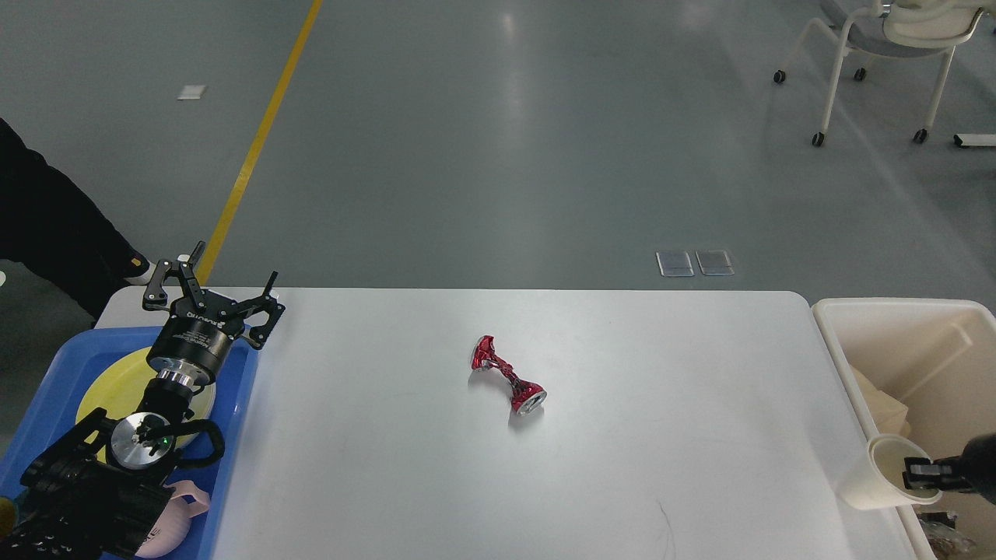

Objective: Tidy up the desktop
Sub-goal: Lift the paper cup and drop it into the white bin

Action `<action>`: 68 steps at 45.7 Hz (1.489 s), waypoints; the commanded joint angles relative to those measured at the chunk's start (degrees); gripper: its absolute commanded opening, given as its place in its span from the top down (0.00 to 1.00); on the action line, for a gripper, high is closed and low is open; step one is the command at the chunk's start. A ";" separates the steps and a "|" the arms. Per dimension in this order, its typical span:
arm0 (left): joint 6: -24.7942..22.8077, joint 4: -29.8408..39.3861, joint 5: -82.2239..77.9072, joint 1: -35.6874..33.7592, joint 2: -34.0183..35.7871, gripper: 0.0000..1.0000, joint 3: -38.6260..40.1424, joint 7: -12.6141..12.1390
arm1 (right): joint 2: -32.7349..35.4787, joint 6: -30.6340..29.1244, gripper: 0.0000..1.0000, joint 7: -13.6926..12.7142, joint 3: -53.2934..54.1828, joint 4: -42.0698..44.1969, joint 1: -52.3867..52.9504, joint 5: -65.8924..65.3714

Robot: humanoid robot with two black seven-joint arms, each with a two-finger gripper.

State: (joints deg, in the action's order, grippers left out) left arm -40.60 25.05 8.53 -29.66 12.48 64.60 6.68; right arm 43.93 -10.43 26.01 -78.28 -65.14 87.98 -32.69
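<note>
Because the paper cup [875, 476] sits tilted at the four o'clock corner, straddling the line between the desktop [622, 467] and the cream bin [895, 319], the right gripper [922, 474] seems to be carrying it over the bin's rim to drop it as rubbish. Its fingers are closed on the cup's lip, one reaching inside the mouth, a pinch that suits a light, hollow thing.

At eight o'clock the blue tray [237, 412] lies along the desktop's left edge and holds a yellow plate [109, 381] and a pale pink object [183, 509]; it looks like the place for things worth keeping. The left gripper [214, 292] hovers over the tray's far corner with its fingers spread wide and nothing between them, probably parked clear of the work.

Near the middle of the wide white desktop a crushed red can [507, 375] lies on its side, well apart from both grippers. By my reading it is the last loose item, and likely bound for the bin too.

At ten o'clock, beyond the table, a person in dark clothes [54, 225] stands on the grey floor.
</note>
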 commanded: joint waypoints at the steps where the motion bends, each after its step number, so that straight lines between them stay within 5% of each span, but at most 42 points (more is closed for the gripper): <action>1: 0.00 0.00 0.00 0.04 0.00 0.00 0.00 -0.08 | 1.33 -16.97 1.00 0.44 -4.50 -0.69 19.21 -0.09; 9: 0.00 0.00 0.00 0.04 0.00 0.00 0.00 0.00 | -0.16 -32.36 1.00 2.55 -10.75 -0.43 45.59 -2.99; 15: 0.00 0.00 0.00 0.04 0.00 0.00 0.00 -0.08 | -1.57 -33.96 1.00 2.90 -11.98 -0.08 54.75 -6.41; 22: 0.00 0.00 0.00 0.04 0.00 0.00 0.00 -0.08 | -0.69 -32.90 1.00 2.64 -12.68 2.03 52.31 -11.16; 28: 0.00 0.00 0.00 0.04 0.00 0.00 0.00 -0.08 | 2.03 -25.37 1.00 2.38 -11.28 11.50 36.86 -10.90; 36: 0.00 0.00 0.00 0.04 0.00 0.00 0.00 0.00 | 2.83 -4.00 1.00 2.29 -4.18 36.20 -5.93 -2.84; 46: 0.00 0.00 0.00 -0.04 0.00 0.00 -0.09 0.00 | -5.59 0.57 1.00 0.18 12.42 55.44 -46.71 13.43; 54: 0.00 0.00 0.00 -0.04 0.00 0.00 -0.09 0.00 | -9.65 4.62 0.99 -4.13 17.90 59.43 -54.32 14.59; 56: 0.00 0.00 0.00 -0.04 0.00 0.00 0.00 0.00 | -10.00 5.15 0.71 -4.39 18.16 59.34 -54.58 14.59; 58: 0.00 0.00 0.00 -0.04 0.00 0.00 -0.09 0.00 | -10.36 5.33 0.00 -4.57 18.34 59.25 -54.67 14.59; 68: 0.00 0.00 0.00 -0.04 0.00 0.00 0.00 0.00 | -10.62 5.33 0.00 -4.57 18.43 58.99 -54.67 14.59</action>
State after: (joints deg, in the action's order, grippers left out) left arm -40.60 25.04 8.52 -29.70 12.47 64.52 6.68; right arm 33.37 -5.10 21.37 -59.87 -5.86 33.33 -18.10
